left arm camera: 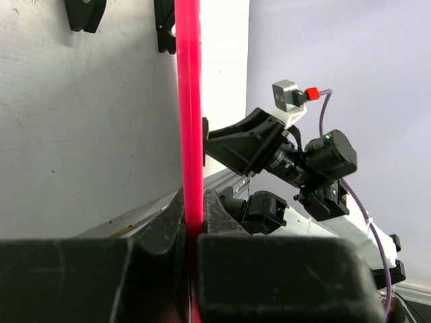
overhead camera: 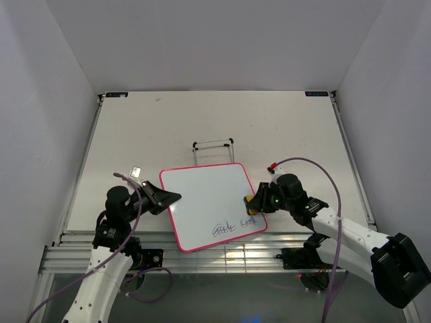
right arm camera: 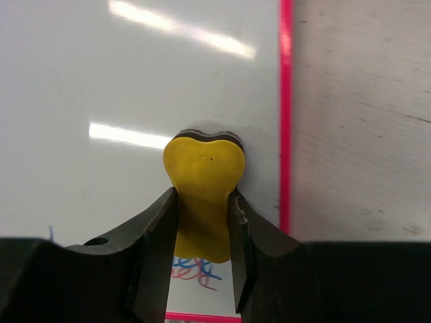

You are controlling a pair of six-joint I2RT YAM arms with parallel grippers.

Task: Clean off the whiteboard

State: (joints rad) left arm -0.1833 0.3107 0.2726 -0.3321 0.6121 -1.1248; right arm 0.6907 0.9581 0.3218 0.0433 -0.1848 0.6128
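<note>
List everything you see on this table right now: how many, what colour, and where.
small rectangular whiteboard with pink-red frame: one, white, table's near middle
blue-red scribbles: two patches, blue and red, board's near edge
yellow eraser block: one, yellow, on the board by its right frame
silver-grey wire stand: one, silver-grey, just behind the board
white table: one, white, under everything
left arm's fingers: two, black, shut on the board's left edge
right arm's fingers: two, black, shut on the eraser
</note>
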